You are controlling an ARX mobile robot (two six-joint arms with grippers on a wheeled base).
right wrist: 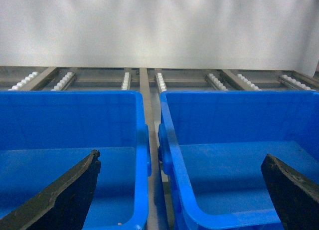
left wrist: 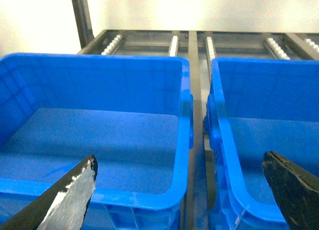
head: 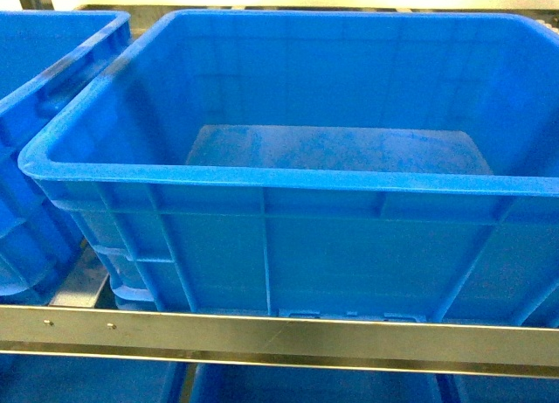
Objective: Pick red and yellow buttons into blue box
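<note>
the blue box sits on a roller shelf behind a metal rail, filling the head view, with a second blue crate just beside it on the left; no red or yellow button shows in any view. left hand is spread wide, holding nothing, above the gap between two crates. right hand likewise wide and unladen.
</note>
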